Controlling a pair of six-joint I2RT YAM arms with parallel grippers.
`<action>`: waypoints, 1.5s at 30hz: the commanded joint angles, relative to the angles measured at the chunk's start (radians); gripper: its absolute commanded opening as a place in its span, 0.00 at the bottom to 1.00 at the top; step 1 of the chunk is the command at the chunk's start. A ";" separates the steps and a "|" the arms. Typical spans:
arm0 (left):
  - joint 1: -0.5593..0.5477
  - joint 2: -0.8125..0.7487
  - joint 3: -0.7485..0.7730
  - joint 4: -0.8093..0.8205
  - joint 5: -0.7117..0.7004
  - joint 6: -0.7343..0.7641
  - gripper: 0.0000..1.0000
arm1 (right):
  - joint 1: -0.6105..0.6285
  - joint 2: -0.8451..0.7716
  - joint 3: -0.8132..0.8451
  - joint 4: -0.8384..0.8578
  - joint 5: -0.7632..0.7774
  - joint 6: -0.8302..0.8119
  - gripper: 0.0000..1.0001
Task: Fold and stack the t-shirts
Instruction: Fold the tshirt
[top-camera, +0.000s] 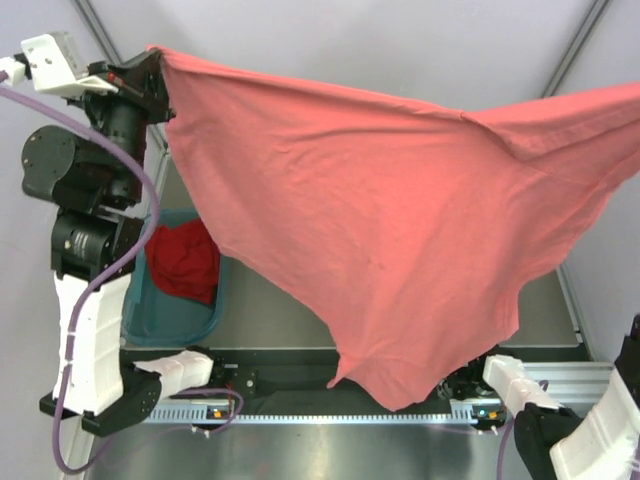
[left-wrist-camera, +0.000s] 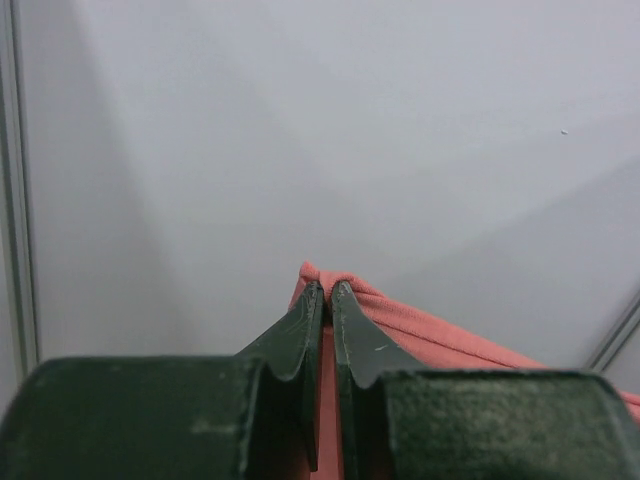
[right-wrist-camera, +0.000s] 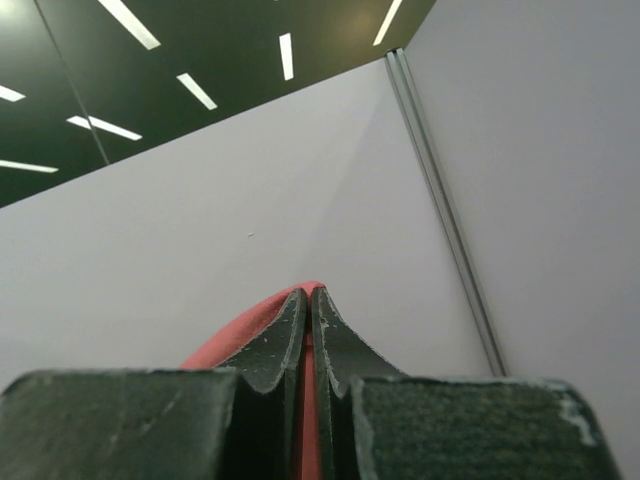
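The salmon-pink t-shirt (top-camera: 400, 220) hangs spread in the air across the top view, held at two corners. My left gripper (top-camera: 150, 68) is raised at the upper left and shut on one corner; the left wrist view shows the cloth (left-wrist-camera: 420, 330) pinched between the closed fingers (left-wrist-camera: 328, 292). My right gripper is out of the top view past the right edge; in the right wrist view it (right-wrist-camera: 308, 292) is shut on the shirt's other corner (right-wrist-camera: 235, 330). The deep red t-shirt (top-camera: 185, 260) lies bunched in the teal basket (top-camera: 140, 310).
The teal basket stands on the table at the left, beside the left arm's column (top-camera: 90, 330). The arm bases and a metal rail (top-camera: 330, 410) run along the near edge. The hanging shirt hides most of the table (top-camera: 270, 310).
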 joint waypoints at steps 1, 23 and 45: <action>0.003 0.072 0.027 0.177 -0.058 0.032 0.00 | -0.004 0.082 0.006 0.100 0.041 -0.035 0.00; -0.005 -0.036 -0.059 0.151 0.035 -0.042 0.00 | -0.004 -0.074 -0.077 0.097 0.051 -0.029 0.00; -0.069 -0.014 0.029 0.154 -0.018 -0.017 0.00 | -0.004 -0.050 -0.017 0.001 0.089 -0.004 0.00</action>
